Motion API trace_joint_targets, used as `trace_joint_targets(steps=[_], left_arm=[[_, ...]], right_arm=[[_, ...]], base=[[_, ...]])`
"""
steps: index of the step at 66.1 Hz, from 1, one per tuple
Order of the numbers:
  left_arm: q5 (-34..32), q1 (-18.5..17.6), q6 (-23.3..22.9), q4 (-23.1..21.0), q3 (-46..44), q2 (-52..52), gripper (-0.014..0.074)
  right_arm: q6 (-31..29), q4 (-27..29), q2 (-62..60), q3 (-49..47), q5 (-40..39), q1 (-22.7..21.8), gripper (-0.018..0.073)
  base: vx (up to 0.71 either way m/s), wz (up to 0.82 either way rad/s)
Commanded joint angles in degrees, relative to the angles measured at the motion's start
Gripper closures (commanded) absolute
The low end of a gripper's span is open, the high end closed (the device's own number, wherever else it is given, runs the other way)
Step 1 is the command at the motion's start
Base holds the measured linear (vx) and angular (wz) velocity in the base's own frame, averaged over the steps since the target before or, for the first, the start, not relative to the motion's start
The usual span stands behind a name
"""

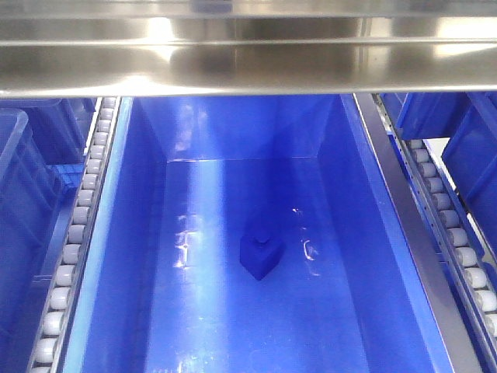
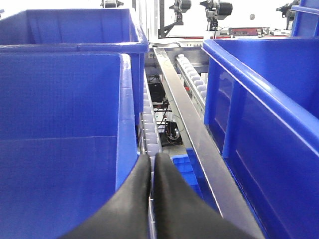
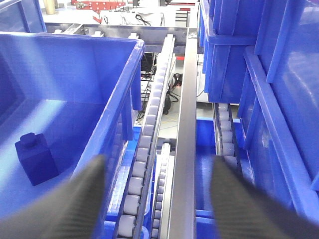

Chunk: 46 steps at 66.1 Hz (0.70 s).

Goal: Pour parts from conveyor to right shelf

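One small dark-blue plastic part (image 1: 259, 255) with a stubby knob on top lies alone on the floor of the large blue plastic bin (image 1: 116, 256), near the middle. White roller tracks (image 1: 78, 233) in steel frames run along both sides of that bin, and a shiny steel rail (image 1: 248, 47) crosses above it. From the right wrist, the same part (image 3: 34, 158) stands upright inside the bin (image 3: 119, 99). Right end effector (image 3: 159, 199) fingers are spread wide over the rollers. Left end effector (image 2: 152, 194) fingers are pressed together, holding nothing, beside another blue bin (image 2: 65, 149).
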Motion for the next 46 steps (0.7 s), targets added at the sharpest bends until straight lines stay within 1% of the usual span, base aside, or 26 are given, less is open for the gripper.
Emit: trace_joint_targets(steps=[1,2,5,6,7,46], left_arm=[[-4.51,0.11,-0.44,-0.35,-1.1,-0.8,0.0603],[-4.51,0.11,-0.44,-0.35,-1.1,-0.8,0.0603],[-4.51,0.11,-0.44,-0.35,-1.1,-0.74,0.0603],[-4.51,0.11,-0.44,-0.35,-1.1,-0.74,0.0603],[-4.51,0.11,-0.44,-0.35,-1.1,-0.74,0.0603],[-4.51,0.11,-0.44,-0.35,-1.1,-0.74,0.0603]], right_arm=[[-0.32,-1.23,0.86,-1.36,-3.69,-0.43,0.0381],[-0.32,-1.25,0.86,-1.36,-3.82,-0.43,0.0427],[-0.32,-1.25,0.86,-1.36,-4.03,-0.43,0.0519],[-0.32,-1.25,0.86,-1.36,-4.01,-0.43,0.0563],[-0.24,-1.25,0.86,-1.36,-4.01,-0.43,0.0575],[-0.29,-0.9,0.86,-1.36,-3.96,-0.43,0.0568]], base=[[0.0,0.0],[0.0,0.0],[0.0,0.0],[0.0,0.0],[0.0,0.0],[0.0,0.0]])
